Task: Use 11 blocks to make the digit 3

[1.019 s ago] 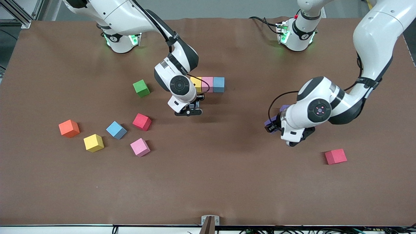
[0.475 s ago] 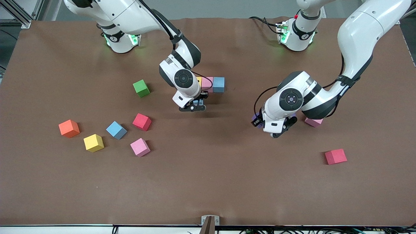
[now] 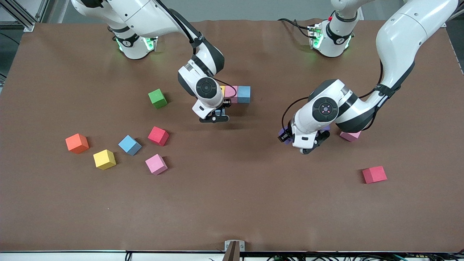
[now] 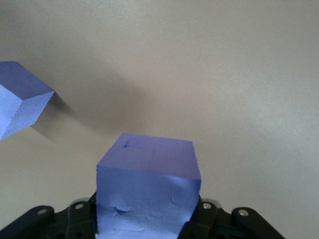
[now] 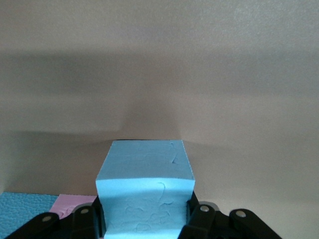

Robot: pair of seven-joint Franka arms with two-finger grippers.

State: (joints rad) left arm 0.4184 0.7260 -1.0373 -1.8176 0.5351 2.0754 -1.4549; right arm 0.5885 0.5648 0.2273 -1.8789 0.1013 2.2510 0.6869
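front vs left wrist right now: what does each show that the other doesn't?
Front only: both arms, the started row of yellow, pink and blue cubes, the right gripper with a light blue cube beside that row, the green cube, and loose cubes scattered toward both ends of the table.
Left wrist only: the held purple cube's faces close up, clamped in the left gripper, above the table, and a second purple cube lying nearby.
Both: the left gripper shut on the purple cube.
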